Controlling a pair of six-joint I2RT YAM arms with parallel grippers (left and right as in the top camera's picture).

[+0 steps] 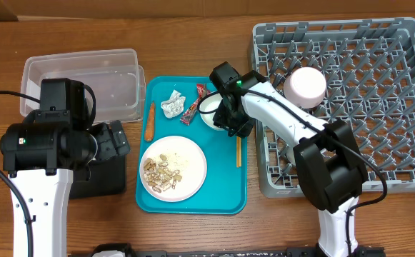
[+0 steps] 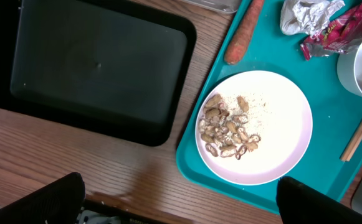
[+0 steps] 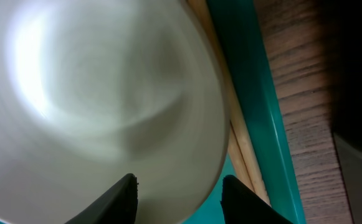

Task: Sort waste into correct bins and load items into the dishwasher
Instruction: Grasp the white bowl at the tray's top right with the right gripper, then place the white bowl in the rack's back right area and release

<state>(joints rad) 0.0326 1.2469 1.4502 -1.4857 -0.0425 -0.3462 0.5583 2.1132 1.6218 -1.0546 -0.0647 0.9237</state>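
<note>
On the teal tray [image 1: 225, 200] lie a white plate [image 1: 186, 153] with beige food scraps [image 1: 161, 175], an orange carrot stick [image 1: 149, 121], a crumpled paper ball [image 1: 172, 105], a red wrapper [image 1: 191, 110], chopsticks [image 1: 238, 150] and a white bowl [image 1: 208, 108]. My right gripper [image 1: 230, 121] is closing. In the right wrist view its fingers [image 3: 181, 199] straddle the bowl's [image 3: 106, 93] rim, beside the chopsticks [image 3: 246, 155]. My left gripper [image 2: 181, 205] is open and empty above the table to the left of the plate [image 2: 286, 118]. An upturned white bowl [image 1: 305, 86] sits in the grey dish rack [image 1: 378, 107]. I see no small cup.
The clear tub [image 1: 86, 75] stands at the back left. The black tray [image 2: 87, 62] lies in front of it, partly under my left arm in the overhead view [image 1: 103, 182]. The dish rack stands close against the teal tray's right edge.
</note>
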